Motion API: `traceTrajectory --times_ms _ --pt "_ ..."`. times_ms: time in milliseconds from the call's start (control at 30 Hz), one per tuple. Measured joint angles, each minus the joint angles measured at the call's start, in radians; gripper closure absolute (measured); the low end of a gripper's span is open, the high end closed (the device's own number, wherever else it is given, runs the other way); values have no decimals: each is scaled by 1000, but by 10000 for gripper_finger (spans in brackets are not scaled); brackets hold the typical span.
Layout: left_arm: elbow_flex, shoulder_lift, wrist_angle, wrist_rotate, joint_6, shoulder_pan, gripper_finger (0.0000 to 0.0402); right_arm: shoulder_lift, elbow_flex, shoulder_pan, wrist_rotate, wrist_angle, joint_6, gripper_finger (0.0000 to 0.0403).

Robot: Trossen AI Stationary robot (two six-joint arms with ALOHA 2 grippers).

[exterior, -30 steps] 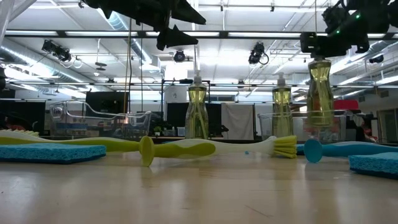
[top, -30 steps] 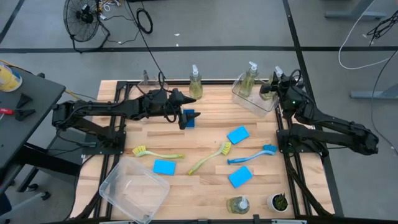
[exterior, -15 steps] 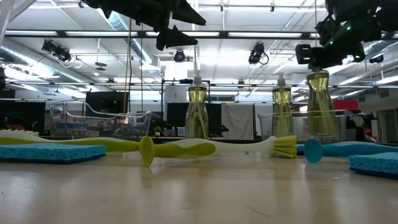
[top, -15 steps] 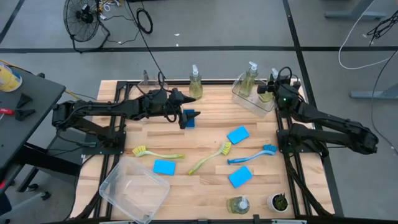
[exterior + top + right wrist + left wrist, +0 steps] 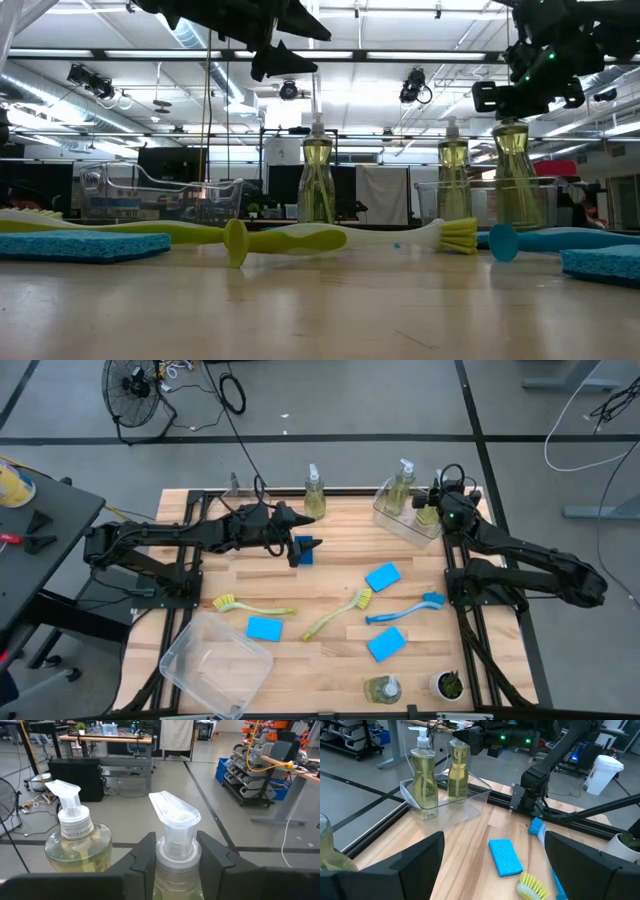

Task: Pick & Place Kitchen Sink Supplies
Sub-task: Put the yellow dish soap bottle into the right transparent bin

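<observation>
The right gripper (image 5: 432, 510), jaws clamped on a soap bottle (image 5: 458, 769), holds it inside the clear bin (image 5: 393, 518) at the worktop's (image 5: 330, 585) far right corner, beside another bottle (image 5: 401, 487). The left gripper (image 5: 312, 546) hangs mid-worktop with jaws apart.

Two dark jointed arms — matte black, cables along links; right hand (image 5: 528, 97) wrist shows green light.

No text, label, brand, number or sign is showing clearly enough to be read in any view; nothing legible is appearing on the table's things or in the room behind
</observation>
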Motion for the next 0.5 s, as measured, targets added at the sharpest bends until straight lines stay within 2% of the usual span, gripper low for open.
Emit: traceTrajectory --times_ms 233,500 --pt "0 0 0 0 0 0 56 25 0 -2 -1 -1 0 297" --pt "0 0 0 0 0 0 56 45 4 -2 8 9 26 256"
